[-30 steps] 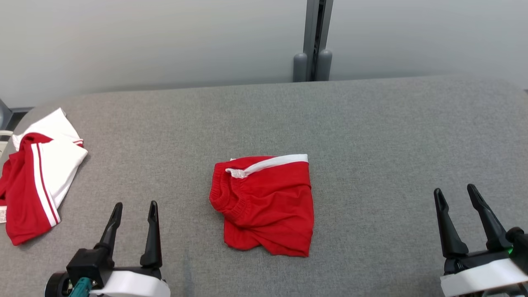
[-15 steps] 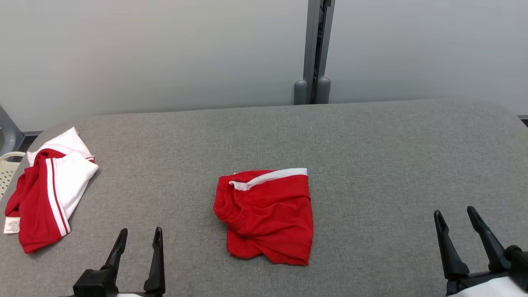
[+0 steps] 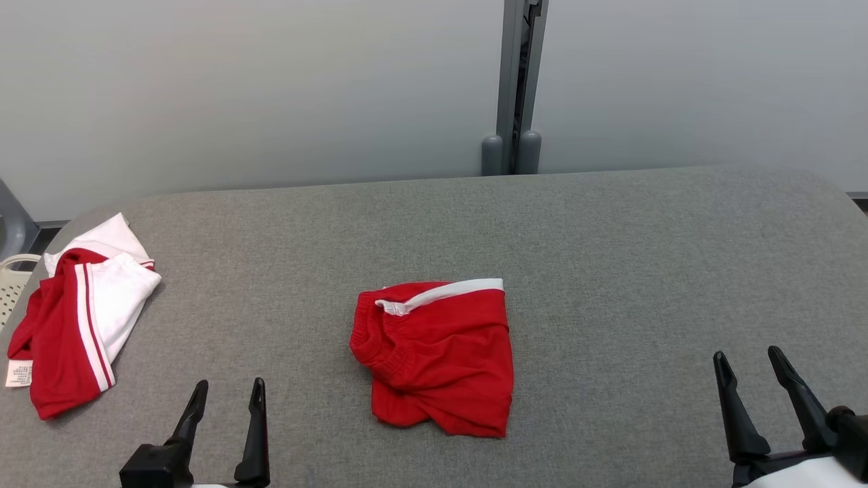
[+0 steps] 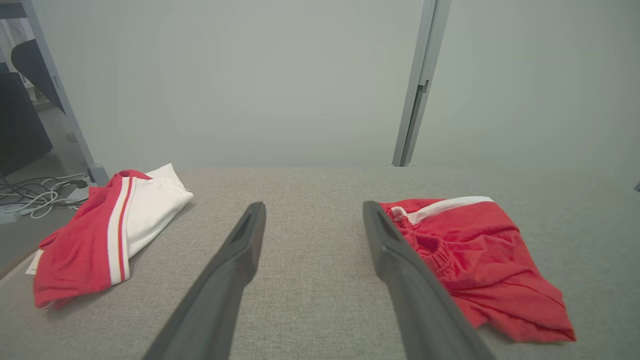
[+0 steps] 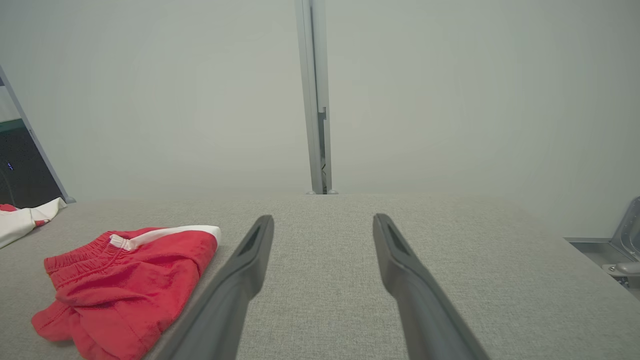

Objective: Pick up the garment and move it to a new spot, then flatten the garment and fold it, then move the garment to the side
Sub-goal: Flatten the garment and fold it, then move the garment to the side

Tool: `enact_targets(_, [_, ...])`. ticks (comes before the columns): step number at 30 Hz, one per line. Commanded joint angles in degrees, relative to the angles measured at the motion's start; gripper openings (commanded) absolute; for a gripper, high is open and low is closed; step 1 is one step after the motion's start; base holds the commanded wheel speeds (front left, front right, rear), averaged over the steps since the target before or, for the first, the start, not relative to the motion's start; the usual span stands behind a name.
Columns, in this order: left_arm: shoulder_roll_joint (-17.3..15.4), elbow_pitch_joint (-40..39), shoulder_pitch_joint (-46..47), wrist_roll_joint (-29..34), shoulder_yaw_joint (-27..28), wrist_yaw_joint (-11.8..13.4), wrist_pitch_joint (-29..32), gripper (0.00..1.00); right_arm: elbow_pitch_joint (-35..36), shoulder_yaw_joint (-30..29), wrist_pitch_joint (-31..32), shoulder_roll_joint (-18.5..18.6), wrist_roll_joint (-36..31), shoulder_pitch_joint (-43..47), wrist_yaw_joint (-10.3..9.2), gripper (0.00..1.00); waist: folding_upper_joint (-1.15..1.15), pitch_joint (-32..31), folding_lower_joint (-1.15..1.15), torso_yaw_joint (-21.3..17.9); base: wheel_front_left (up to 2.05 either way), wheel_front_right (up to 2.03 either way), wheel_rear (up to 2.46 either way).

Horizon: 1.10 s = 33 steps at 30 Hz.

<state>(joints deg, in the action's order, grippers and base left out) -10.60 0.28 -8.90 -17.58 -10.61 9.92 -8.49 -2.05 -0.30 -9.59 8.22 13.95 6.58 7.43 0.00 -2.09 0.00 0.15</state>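
Nearest the robot, the left fingers (image 3: 256, 427) rise at the lower left of the head view and the right fingers (image 3: 736, 413) at the lower right. Both pairs are spread wide with nothing between them, and neither touches any cloth. They stand over the near strip of the grey fabric-covered counter (image 3: 644, 257).

A little farther in, at the middle of the counter, lie the red shorts (image 3: 441, 359). They are folded into a rough square, with the elastic waistband bunched on the left and a white stripe along the far edge. They sit between the two arms, closer to the left one. In the left wrist view the shorts (image 4: 475, 250) lie beside and partly behind one of the spread left fingers (image 4: 235, 270). In the right wrist view they (image 5: 125, 280) lie off to the left of the parted right fingers (image 5: 240, 270).

Toward the counter's left edge, well apart from the shorts, rests a crumpled red-and-white garment (image 3: 74, 325) with a label showing at its near corner. A pale basket (image 3: 10, 285) peeks in just past that edge.

Beyond the counter's far edge stands a plain pale wall split by a grey upright post (image 3: 519, 81).
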Motion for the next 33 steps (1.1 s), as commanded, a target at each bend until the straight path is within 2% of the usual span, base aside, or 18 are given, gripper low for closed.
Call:
enact_targets(1, [-0.4,0.1,0.7,0.0,-0.1,0.3,0.2,1.0,0.2,-0.2,0.0,0.0,-0.2,0.2,0.12,1.0,0.0,0.0,0.0,0.0,0.0,0.0,0.0])
enact_targets(19, [-0.3,-1.2,1.8,0.1,-1.0,1.2,1.1,1.0,-0.3,-0.6,-0.3,0.4,-0.3,-0.7,0.12,1.0,0.0,0.7,0.0,0.2,0.0,0.0,0.0])
enact_targets(27, [0.4,-0.2,7.3,0.5,-2.2,-0.1,-0.5,1.0,-1.5,0.1,0.7,1.1,0.1,-4.4,0.13,1.0,0.0,6.0,0.0,3.6,0.0,0.0,0.0])
enact_targets(33, [1.5,2.2,12.6,0.8,-3.3,-1.0,-2.2,1.0,-5.9,4.8,3.5,2.0,1.6,-10.4,0.12,1.0,0.0,10.8,0.0,6.7,0.0,0.0,0.0])
